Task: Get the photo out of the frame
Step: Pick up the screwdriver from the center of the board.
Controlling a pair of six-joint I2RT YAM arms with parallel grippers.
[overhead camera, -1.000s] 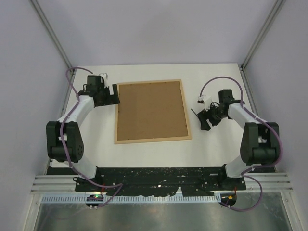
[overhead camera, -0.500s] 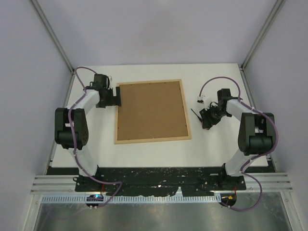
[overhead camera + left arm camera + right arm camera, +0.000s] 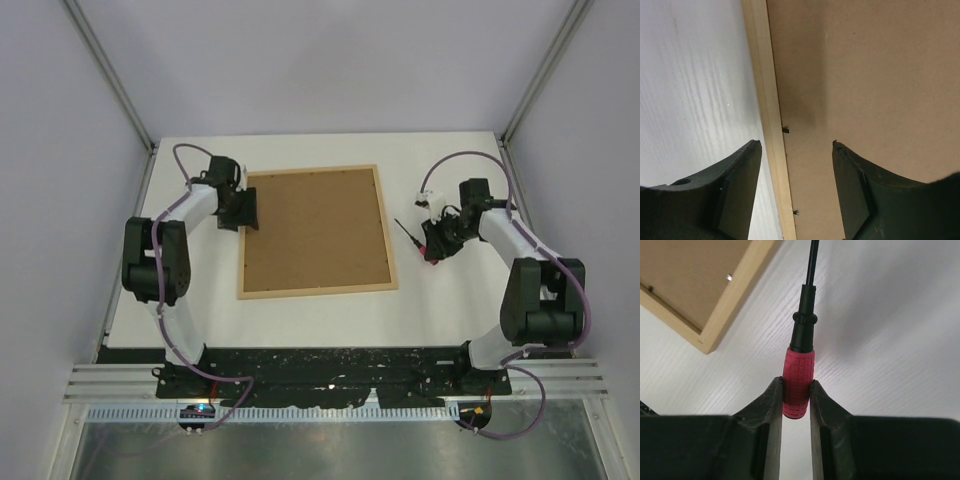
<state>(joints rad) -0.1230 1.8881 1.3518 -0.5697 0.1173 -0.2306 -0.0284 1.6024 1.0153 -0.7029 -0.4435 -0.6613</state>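
The frame (image 3: 315, 230) lies face down on the table (image 3: 450, 300), brown back up. The photo is hidden under that back, so it cannot be seen.

The left end effector (image 3: 796, 143) is open. One finger is over the table and one over the back, with the wood edge between them. The right end effector (image 3: 796, 381) squeezes the red handle of a screwdriver (image 3: 803, 332), off to the right of the frame and not touching it.

Small black tabs (image 3: 786, 130) along the wood edge seem to hold the back in. The job now is probably to bend them away. The left side should hold the frame so it cannot slide, without covering a tab. The screwdriver tip should come in low, slip under one tab, and push gently so it does not skid or scratch.
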